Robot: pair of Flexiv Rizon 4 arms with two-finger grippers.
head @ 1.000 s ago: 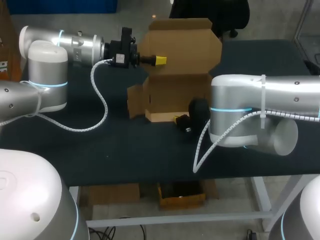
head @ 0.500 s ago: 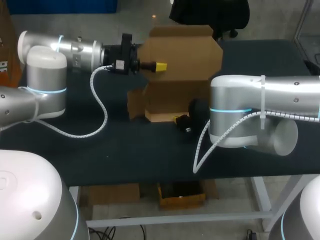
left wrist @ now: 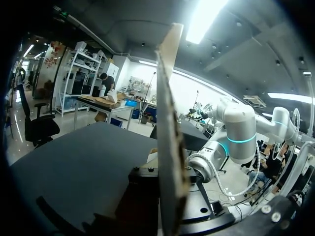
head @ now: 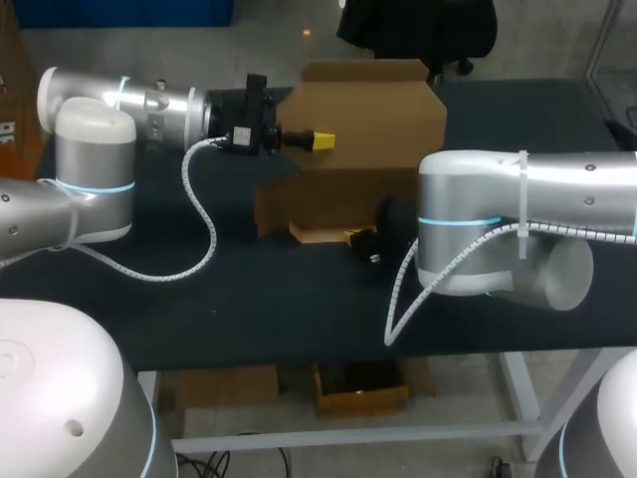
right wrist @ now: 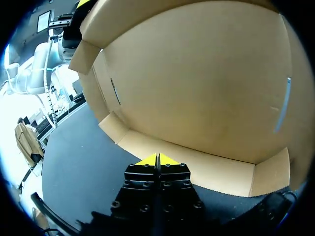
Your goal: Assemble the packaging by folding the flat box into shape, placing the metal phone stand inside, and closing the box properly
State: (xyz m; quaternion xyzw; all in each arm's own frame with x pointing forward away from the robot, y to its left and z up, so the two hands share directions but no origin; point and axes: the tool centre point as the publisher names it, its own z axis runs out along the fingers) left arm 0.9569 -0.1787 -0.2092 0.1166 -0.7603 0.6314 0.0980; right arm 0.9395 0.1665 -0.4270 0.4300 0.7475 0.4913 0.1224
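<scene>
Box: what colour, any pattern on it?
The box is plain brown cardboard with no visible pattern, shown best in the right wrist view.

My left arm (head: pixel 149 98) comes in from 9 o'clock and lies level high over the tabletop, its black wrist (head: pixel 244 108) and left hand (head: pixel 320 139) pointing toward 3 o'clock. One yellow fingertip shows on the near side of the box (head: pixel 373 105) panel, which the hand pinches edge-on between its fingers. My right arm (head: pixel 518 199) comes in from 3 o'clock, elbow bulging toward 6 o'clock. Its right hand (head: pixel 350 238) sits low near the tabletop, aimed roughly toward 9 o'clock, its yellow fingertips (right wrist: pixel 167 160) pressed together with nothing between them.
</scene>
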